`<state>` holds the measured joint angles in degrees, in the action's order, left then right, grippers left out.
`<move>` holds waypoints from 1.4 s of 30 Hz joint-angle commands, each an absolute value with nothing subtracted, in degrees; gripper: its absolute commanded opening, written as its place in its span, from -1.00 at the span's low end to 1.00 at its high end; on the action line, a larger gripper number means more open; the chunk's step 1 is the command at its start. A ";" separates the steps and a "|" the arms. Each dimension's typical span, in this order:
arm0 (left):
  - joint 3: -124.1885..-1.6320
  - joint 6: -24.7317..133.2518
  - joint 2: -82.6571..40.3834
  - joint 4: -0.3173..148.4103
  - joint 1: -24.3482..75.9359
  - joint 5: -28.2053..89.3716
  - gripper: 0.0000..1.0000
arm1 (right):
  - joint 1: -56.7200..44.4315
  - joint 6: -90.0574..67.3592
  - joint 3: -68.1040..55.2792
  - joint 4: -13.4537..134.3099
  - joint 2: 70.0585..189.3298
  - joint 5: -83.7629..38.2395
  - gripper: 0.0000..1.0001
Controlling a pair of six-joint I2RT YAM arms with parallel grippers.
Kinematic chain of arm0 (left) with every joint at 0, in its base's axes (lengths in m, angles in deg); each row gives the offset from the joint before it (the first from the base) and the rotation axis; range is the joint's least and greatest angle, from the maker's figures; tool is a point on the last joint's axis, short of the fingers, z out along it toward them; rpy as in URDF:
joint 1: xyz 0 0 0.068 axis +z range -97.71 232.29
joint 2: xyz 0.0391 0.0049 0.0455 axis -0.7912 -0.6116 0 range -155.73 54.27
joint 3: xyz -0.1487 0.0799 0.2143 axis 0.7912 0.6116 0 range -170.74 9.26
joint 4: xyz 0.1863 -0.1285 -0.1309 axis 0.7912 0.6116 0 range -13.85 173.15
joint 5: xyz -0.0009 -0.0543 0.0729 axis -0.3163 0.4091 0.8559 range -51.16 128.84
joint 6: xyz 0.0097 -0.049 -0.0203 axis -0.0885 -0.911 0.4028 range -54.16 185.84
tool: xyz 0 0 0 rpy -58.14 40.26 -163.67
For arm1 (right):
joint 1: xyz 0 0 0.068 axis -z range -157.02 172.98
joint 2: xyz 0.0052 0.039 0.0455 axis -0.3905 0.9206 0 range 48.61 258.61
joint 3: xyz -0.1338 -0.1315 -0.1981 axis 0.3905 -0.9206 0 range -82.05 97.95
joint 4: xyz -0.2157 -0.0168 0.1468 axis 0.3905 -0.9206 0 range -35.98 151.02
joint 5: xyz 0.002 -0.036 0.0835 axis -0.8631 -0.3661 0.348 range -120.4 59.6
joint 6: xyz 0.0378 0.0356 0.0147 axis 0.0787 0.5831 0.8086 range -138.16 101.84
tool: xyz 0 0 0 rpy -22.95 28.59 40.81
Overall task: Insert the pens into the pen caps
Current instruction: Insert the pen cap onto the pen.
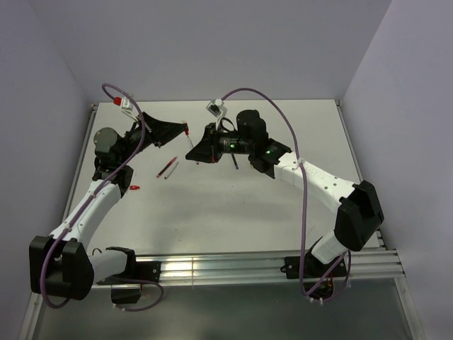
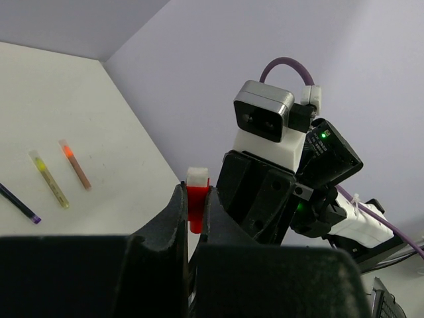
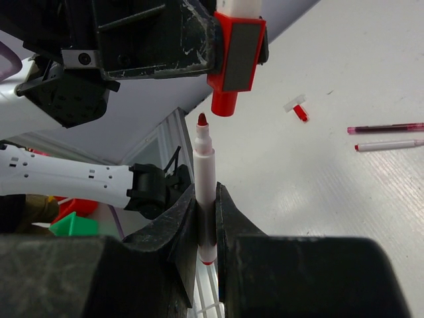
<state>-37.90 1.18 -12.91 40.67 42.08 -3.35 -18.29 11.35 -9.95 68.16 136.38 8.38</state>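
My left gripper (image 2: 197, 193) is shut on a red pen cap (image 2: 197, 205) with a white end, held above the table. My right gripper (image 3: 207, 199) is shut on a white pen (image 3: 204, 173) with a red tip. In the right wrist view the pen's tip points at the open end of the red cap (image 3: 232, 66), with a small gap between them. In the top view the left gripper (image 1: 185, 130) and right gripper (image 1: 192, 154) meet at mid-table, far side. Two more pens (image 1: 167, 168) lie below them.
A loose red cap (image 1: 134, 188) lies by the left arm, and a dark pen (image 1: 233, 163) under the right wrist. Yellow (image 2: 50, 179), orange (image 2: 75, 163) and dark (image 2: 18, 202) pens lie on the table. A small cap (image 3: 299, 110) lies near two pens (image 3: 386, 128).
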 commanded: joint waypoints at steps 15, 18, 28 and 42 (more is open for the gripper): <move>-40.57 2.65 -12.97 39.41 41.48 -3.87 -0.99 | -18.59 9.87 -6.72 67.88 133.96 7.65 -1.00; -40.75 2.56 -12.97 39.41 41.48 -4.13 -0.99 | -18.59 9.79 -6.81 67.79 133.95 7.30 -1.00; -41.63 2.91 -13.06 40.20 41.48 -4.13 -0.99 | -18.59 9.43 -6.64 67.35 134.22 7.04 -1.00; -40.66 2.73 -13.58 39.94 41.31 -5.10 -0.99 | -18.50 8.73 -6.02 66.21 133.34 5.81 -1.00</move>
